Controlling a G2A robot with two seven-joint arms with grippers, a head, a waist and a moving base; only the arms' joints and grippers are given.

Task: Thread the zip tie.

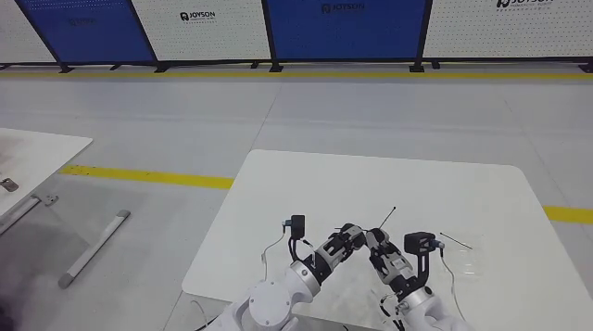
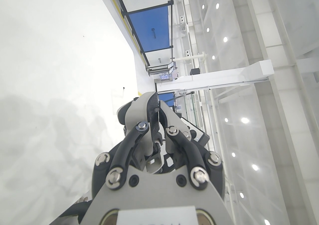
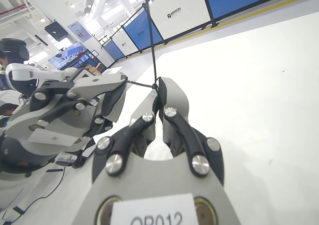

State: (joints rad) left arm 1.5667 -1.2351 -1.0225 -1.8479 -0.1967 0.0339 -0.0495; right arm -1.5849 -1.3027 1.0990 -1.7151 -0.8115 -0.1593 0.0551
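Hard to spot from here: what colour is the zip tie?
Black; the zip tie shows best in the right wrist view.

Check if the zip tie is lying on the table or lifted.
Lifted: the right gripper and left gripper are each shut on a zip tie, above the table.

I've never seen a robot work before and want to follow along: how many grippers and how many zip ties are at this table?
Grippers: 2 (left gripper and right gripper, each shut on a held zip tie)
Zip ties: 3 (the two held ones, plus what looks like a loose zip tie lying on the table)
Total: 5
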